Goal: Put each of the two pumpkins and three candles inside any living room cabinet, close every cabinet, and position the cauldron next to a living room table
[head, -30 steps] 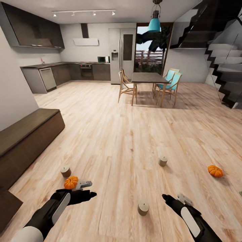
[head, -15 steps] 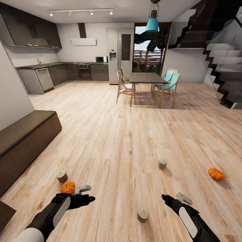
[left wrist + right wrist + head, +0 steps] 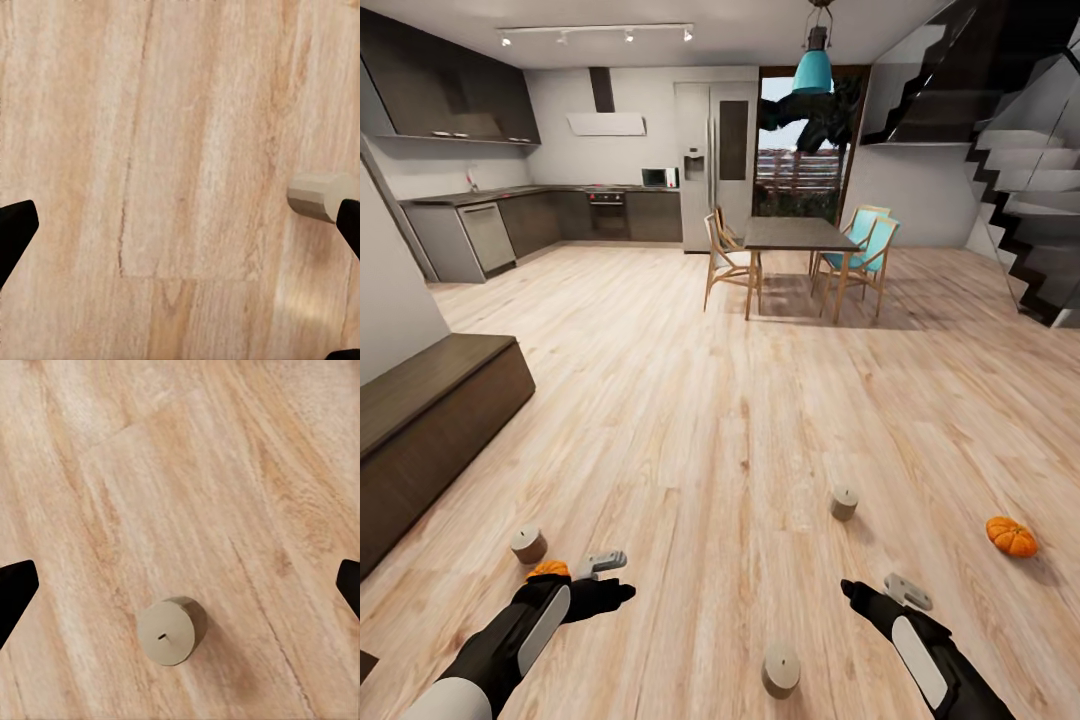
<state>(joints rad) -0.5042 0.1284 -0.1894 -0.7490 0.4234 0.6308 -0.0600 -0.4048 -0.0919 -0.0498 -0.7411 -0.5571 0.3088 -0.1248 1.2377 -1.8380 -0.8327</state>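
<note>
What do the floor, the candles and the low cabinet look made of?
Floor: pale wood planks, grain visible, slight sheen. Candles: matte beige, probably wax, wick on top, clearest in the right wrist view. Cabinet: dark brown wood-look, matte, handle-less.

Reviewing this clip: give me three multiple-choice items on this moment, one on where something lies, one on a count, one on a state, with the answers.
1. Where does the pumpkin on the robot's right lie?
A. on the dining table
B. on the wood floor
C. on the cabinet

2. How many candles stand on the floor in the head view?
A. one
B. two
C. three

3. How are the two tools set?
A. both open, holding nothing
B. both shut on candles
C. the left one shut on a pumpkin

Answers:
1. B: it sits on the floor, far from the table and the cabinet.
2. C: candles at and.
3. A: the left tool and right tool show spread fingers with nothing held between them.
</note>
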